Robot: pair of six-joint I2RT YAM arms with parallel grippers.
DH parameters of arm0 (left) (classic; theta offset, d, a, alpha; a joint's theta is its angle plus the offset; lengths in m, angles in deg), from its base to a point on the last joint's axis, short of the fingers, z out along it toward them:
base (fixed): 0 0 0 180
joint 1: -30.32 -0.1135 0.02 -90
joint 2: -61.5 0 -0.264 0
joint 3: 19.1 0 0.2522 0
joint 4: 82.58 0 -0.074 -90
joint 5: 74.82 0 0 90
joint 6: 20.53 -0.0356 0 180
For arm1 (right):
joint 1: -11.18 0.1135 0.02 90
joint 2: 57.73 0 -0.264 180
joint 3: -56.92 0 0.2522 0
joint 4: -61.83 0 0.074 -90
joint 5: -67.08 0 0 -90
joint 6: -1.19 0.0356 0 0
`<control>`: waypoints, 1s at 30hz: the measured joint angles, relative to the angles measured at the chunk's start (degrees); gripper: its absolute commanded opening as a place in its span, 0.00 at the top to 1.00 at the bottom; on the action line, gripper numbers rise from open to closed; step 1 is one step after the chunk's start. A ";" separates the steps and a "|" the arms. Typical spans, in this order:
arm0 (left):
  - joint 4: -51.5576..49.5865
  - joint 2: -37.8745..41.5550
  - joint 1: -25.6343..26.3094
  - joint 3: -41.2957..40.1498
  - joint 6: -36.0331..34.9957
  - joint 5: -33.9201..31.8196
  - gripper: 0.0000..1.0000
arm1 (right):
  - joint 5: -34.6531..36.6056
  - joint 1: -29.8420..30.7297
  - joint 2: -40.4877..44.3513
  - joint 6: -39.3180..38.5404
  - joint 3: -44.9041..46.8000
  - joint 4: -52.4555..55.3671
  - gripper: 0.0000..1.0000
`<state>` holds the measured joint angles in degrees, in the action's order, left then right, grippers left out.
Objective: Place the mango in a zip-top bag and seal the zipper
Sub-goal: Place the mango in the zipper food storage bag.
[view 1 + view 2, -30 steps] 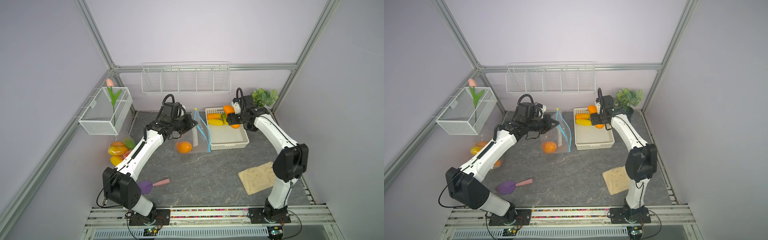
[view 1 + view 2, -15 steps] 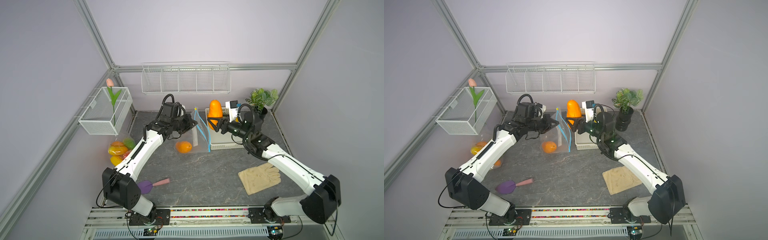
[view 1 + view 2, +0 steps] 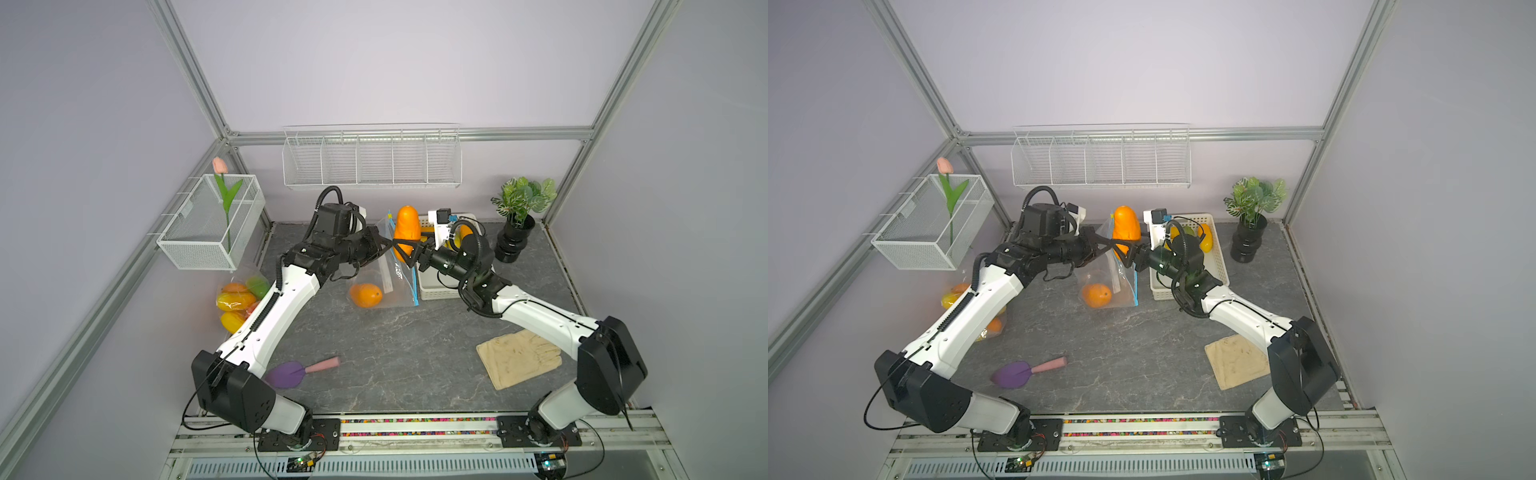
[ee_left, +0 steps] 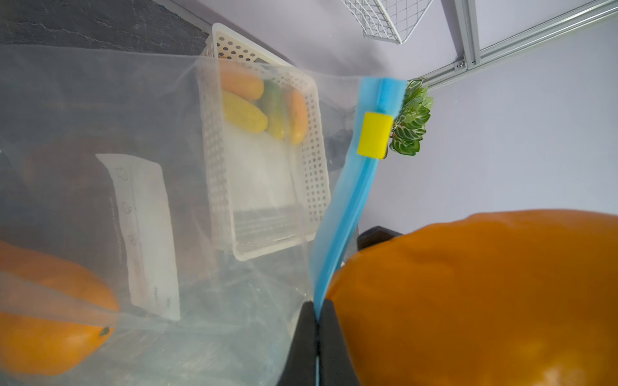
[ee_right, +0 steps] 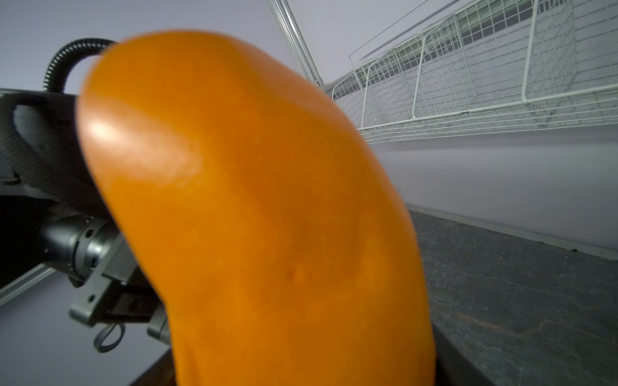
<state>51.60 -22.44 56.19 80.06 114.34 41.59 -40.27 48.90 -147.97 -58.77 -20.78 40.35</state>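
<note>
An orange mango [image 3: 407,222] [image 3: 1126,224] stands upright in the air, with my right gripper [image 3: 405,252] [image 3: 1128,254] shut on its lower end. It fills the right wrist view [image 5: 261,217] and hides the fingers there. The clear zip-top bag [image 3: 390,276] [image 3: 1118,282] hangs from its blue zipper strip [image 4: 347,207], which has a yellow slider [image 4: 374,134]. My left gripper [image 3: 387,246] [image 4: 317,305] is shut on that strip. The mango [image 4: 485,300] sits right beside the strip, close to my left fingers. A second orange fruit [image 3: 365,295] [image 4: 50,317] appears to lie in the bag's bottom.
A white perforated basket [image 3: 436,291] holding more fruit stands right of the bag. A potted plant [image 3: 515,241] stands at the back right, a beige glove [image 3: 519,361] lies front right and a purple scoop [image 3: 291,374] front left. A sack of fruit [image 3: 237,299] rests at the left wall.
My right arm has lifted the mango out of the white basket and swung it left, up to the bag's zipper edge. The left arm and the bag have shifted only slightly.
</note>
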 measured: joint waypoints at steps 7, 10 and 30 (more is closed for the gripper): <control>-1.05 0.15 -0.26 3.43 -0.11 -0.02 1.00 | 0.98 0.00 -0.90 0.02 1.03 -2.25 0.45; -1.09 0.15 -0.37 6.05 -0.13 0.02 1.00 | 1.01 0.00 -1.31 0.22 1.07 -3.39 0.29; -1.31 0.04 -1.60 7.28 0.20 0.68 1.00 | 1.29 -0.87 -0.76 -5.66 -3.74 14.21 0.46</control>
<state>50.29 -22.39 54.60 87.34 114.53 42.27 -38.98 48.02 -148.73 -64.43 -24.52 54.56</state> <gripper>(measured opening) 0.038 0.652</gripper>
